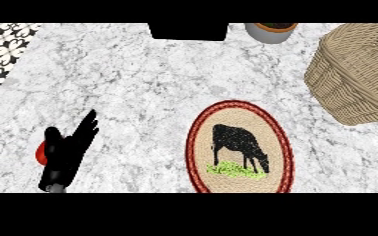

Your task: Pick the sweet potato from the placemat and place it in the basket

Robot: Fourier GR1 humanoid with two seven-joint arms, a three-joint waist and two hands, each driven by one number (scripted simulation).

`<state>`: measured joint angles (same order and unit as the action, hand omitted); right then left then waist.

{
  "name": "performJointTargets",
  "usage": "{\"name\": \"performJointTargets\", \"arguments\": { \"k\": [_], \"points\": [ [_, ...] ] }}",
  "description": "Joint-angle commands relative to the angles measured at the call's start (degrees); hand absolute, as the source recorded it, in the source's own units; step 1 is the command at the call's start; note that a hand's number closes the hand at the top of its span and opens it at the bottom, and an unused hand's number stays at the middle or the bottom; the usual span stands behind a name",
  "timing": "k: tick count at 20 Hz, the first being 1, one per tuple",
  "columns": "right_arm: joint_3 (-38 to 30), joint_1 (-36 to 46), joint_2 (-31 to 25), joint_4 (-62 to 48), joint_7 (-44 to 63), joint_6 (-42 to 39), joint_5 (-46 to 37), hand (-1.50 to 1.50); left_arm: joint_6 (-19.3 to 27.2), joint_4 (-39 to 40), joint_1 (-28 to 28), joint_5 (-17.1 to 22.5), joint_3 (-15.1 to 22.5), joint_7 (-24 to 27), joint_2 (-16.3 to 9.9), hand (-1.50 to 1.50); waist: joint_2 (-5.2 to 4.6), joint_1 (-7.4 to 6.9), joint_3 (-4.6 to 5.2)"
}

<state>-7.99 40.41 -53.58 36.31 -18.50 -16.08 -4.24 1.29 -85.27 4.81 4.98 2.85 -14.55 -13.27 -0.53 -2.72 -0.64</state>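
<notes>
Left hand (68, 150) shows at the lower left of the head view, fingers straight and spread, pointing up and to the right, holding nothing. Just beside its left edge a small red thing (40, 152) shows, partly hidden behind the hand; what it is cannot be told. Right hand is not in view. Sweet potato is not to be seen anywhere: the oval placemat (240, 147), with its red rim and black cow picture, lies bare on the marble desk (148, 80). Basket (351, 72) stands at the right edge, well apart from the hand, the placemat between them. Grey pot (270, 31) and a black block (189, 31) stand at the far edge.
</notes>
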Motion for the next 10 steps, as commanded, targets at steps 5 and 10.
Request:
{"name": "performJointTargets", "arguments": {
  "k": [5, 10],
  "points": [
    [0.1, 6.2, -1.0, -12.3, -11.3, 1.6, -5.5, -1.5, 0.0, 4.6, -0.8, -0.3, -0.4, -1.9, 0.9, 0.0, -0.38, 0.35, 0.51],
    [-4.1, 8.2, -3.7, -18.5, -13.5, -1.3, -2.8, -1.5, 0.1, 2.6, 2.8, -1.3, 0.9, -1.5, 1.5, 0.0, -0.45, 0.0, 0.43]
  ]
}}
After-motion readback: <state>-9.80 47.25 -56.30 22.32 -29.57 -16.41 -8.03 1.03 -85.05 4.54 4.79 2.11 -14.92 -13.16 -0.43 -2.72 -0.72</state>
